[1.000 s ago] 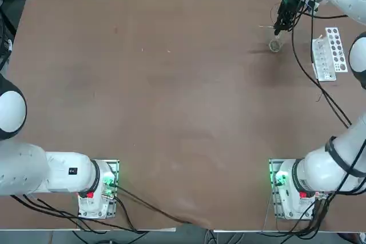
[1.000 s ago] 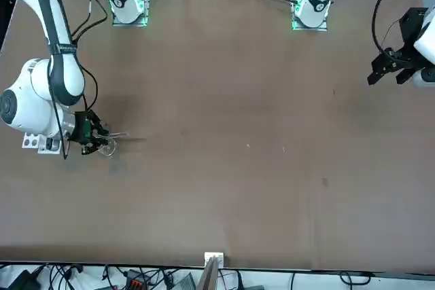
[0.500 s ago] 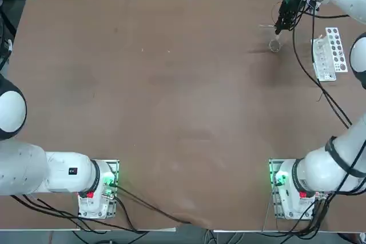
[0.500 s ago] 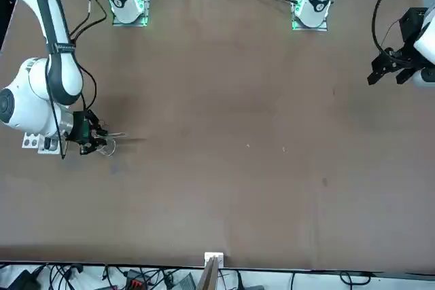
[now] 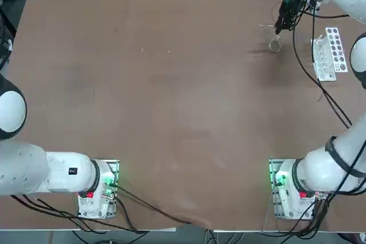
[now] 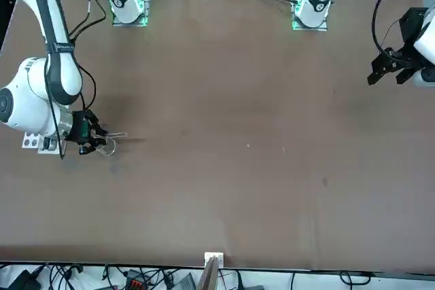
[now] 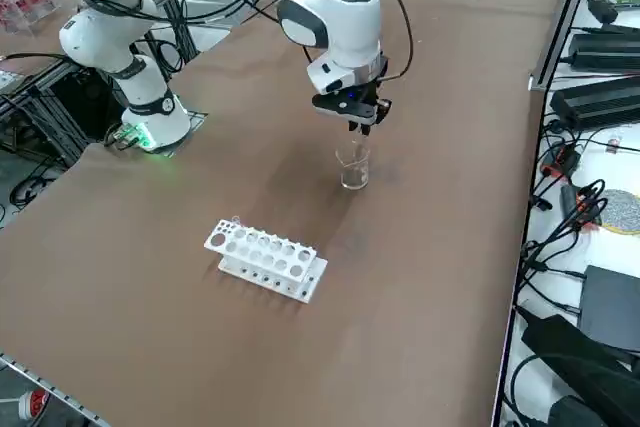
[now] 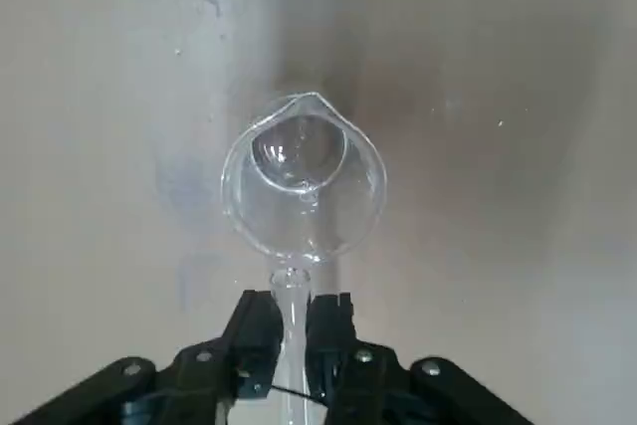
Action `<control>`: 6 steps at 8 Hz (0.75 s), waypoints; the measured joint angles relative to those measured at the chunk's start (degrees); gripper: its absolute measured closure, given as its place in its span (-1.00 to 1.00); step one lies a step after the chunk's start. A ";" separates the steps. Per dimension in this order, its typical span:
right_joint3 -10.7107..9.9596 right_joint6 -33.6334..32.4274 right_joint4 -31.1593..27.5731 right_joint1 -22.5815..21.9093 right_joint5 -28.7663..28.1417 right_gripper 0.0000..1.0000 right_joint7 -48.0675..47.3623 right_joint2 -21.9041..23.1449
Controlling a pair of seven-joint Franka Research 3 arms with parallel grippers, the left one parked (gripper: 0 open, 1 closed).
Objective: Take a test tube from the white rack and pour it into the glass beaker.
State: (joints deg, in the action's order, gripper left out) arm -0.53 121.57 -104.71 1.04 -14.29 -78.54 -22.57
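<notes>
Now the right gripper (image 8: 291, 340) hangs just above the glass beaker (image 8: 304, 178), its fingers (image 8: 254, 330) pinching a clear test tube (image 8: 290, 298) whose mouth sits at the beaker's rim. Beaker and gripper are near the table's (image 5: 171, 95) far right corner. Nearer the right edge, apart from both, lies the white rack (image 7: 265, 260).

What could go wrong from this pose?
1. The right gripper is shut on a thin test tube, gripped near one end; it might slip or twist as it tips.
2. The tube's mouth sits just at the rim of the glass beaker, so liquid may miss the small opening.
3. The beaker stands free and light under the gripper; a nudge could topple it.
The white rack stands apart from the beaker.
</notes>
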 joint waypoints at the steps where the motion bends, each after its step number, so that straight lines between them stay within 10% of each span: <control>1: -0.02 -0.28 -0.02 -0.02 2.47 0.62 -0.04 0.34; 6: -0.64 -8.92 -0.14 0.10 32.86 0.62 -8.41 6.85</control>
State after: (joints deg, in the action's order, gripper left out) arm -1.17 112.65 -104.85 1.14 18.57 -86.95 -15.72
